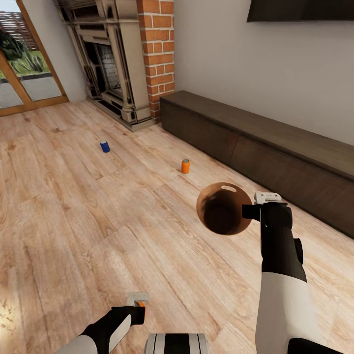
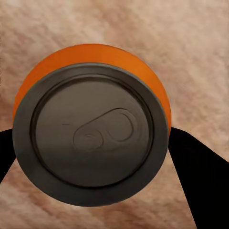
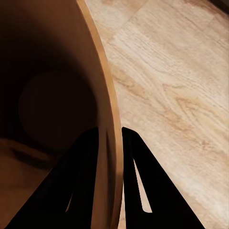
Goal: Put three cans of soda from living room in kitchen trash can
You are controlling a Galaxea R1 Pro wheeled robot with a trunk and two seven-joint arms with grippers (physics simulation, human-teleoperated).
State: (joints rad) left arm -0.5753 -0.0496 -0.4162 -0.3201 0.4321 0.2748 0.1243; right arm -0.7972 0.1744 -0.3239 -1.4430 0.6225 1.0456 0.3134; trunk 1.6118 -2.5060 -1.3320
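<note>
My right gripper [image 1: 251, 212] is shut on the rim of the trash can [image 1: 222, 209], holding it above the floor with its brown inside tilted toward me. In the right wrist view the two fingers [image 3: 136, 176] pinch the trash can's wall [image 3: 107, 109]. My left gripper [image 1: 139, 304] is low by my body, shut on an orange soda can [image 2: 90, 138] whose dark grey top faces the left wrist camera. A second orange can [image 1: 185, 165] and the dark blue can [image 1: 104, 146] stand upright on the wooden floor ahead.
A long low dark wooden bench [image 1: 275, 142] runs along the right wall under a TV [image 1: 300, 10]. The brick fireplace [image 1: 123, 59] is at the back, and a glass door [image 1: 24, 64] at the far left. Open floor lies between me and the cans.
</note>
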